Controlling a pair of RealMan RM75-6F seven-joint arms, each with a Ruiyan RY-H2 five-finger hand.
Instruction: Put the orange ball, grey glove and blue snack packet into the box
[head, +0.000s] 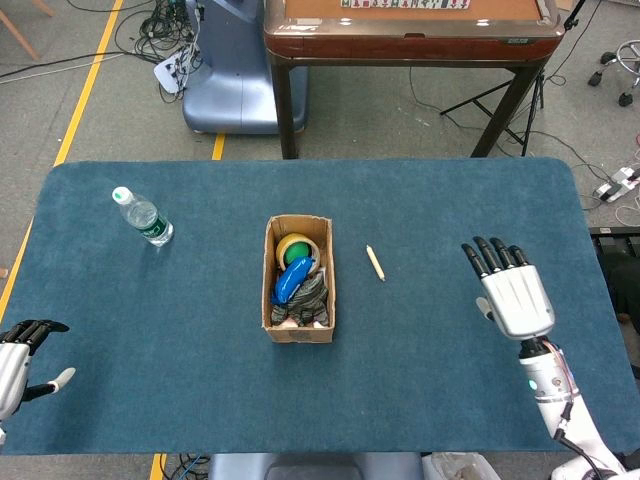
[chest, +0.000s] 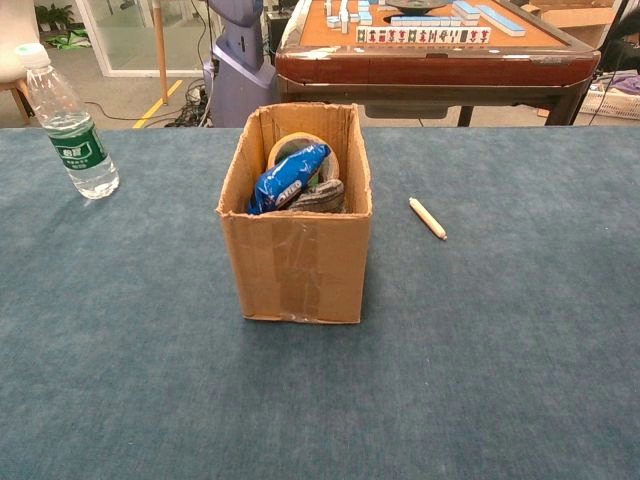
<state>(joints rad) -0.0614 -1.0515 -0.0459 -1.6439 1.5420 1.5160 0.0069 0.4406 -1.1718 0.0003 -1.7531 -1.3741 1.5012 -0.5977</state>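
The cardboard box (head: 268, 272) stands open at the middle of the table, its front wall (chest: 300, 265) facing the chest view. Inside it lie the blue snack packet (head: 289, 283) (chest: 288, 178) and, beside it, the grey glove (head: 313, 293) (chest: 321, 196). At the box's far end sits a round yellow and green thing (head: 293, 248); I cannot tell whether it is the orange ball. My right hand (head: 515, 296) hovers over the right side of the table, empty, fingers spread. My left hand (head: 15, 362) shows at the left edge, holding nothing. Neither hand appears in the chest view.
A water bottle (head: 143, 217) (chest: 68, 125) stands at the far left of the table. A short pale stick (head: 375, 262) (chest: 428, 217) lies just right of the box. A brown mahjong table (head: 410, 30) (chest: 430, 55) stands behind the far edge.
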